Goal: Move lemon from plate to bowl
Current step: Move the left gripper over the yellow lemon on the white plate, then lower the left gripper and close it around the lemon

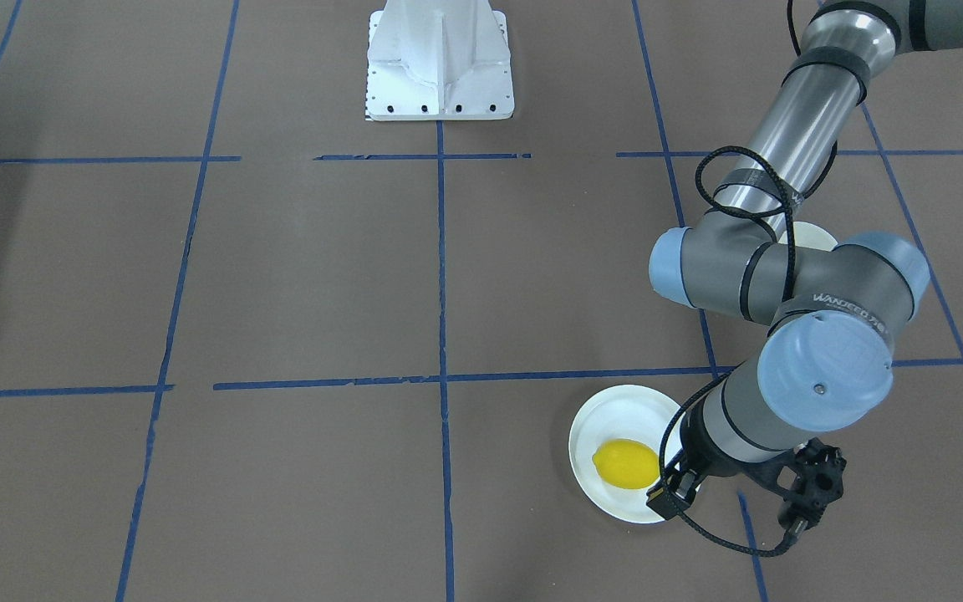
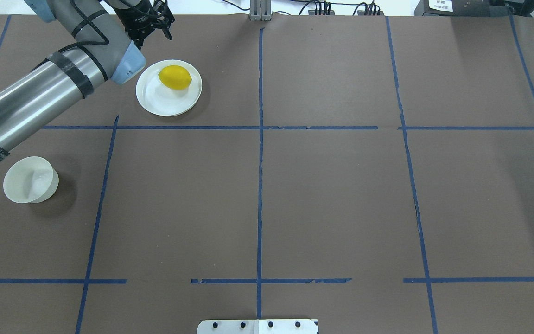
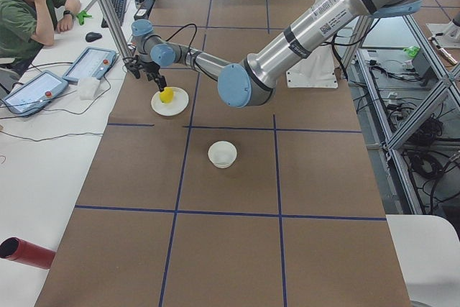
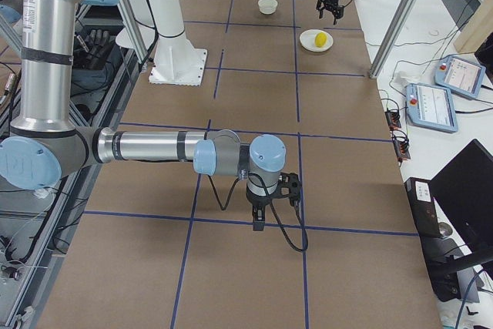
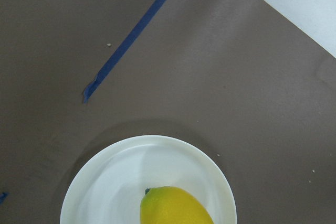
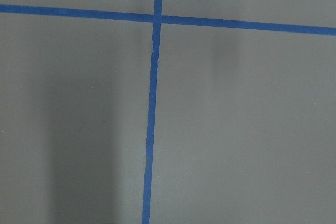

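The yellow lemon (image 2: 174,77) lies on the far part of the flat white plate (image 2: 165,99), at the far left of the table. The small deep white bowl (image 2: 30,180) stands empty nearer the robot, partly under the left arm. My left gripper (image 2: 158,21) hangs above the table just beyond the plate's far left edge; it looks open and empty. The left wrist view shows the lemon (image 5: 176,207) and plate (image 5: 115,182) at its bottom edge. My right gripper (image 4: 262,217) shows only in the exterior right view, low over bare table; I cannot tell if it is open.
The table is brown paper with a blue tape grid. The white robot base (image 1: 440,67) stands at the middle of the near edge. A person (image 3: 29,5) sits at a side desk with tablets beyond the table's far edge.
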Controlling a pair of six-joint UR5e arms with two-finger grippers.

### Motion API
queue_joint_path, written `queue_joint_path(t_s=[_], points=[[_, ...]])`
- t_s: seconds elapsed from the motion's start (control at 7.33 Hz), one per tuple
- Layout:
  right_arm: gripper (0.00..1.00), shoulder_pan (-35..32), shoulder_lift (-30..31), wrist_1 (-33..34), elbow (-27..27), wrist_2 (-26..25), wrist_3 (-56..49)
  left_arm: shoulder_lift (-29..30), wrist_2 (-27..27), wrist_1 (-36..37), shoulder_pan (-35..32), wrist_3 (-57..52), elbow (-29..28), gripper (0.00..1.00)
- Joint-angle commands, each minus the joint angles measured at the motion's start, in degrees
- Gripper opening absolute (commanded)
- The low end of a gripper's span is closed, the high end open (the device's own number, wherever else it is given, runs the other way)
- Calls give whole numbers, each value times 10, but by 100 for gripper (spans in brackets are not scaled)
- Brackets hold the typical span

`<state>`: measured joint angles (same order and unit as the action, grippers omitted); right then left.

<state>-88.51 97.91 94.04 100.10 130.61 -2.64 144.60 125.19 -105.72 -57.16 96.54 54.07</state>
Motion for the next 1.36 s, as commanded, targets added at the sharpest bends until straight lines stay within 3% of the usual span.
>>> queue_joint_path(t_s=[0.0, 0.27, 1.23], points=[[100, 0, 0, 0, 0, 0, 0, 1, 1, -3, 10, 80, -1, 100], [100, 0, -1, 0, 0, 0, 0, 1, 1, -4, 23, 106, -7, 100], [100, 0, 0, 0, 0, 0, 0, 34, 1, -148, 37, 146, -141, 100]])
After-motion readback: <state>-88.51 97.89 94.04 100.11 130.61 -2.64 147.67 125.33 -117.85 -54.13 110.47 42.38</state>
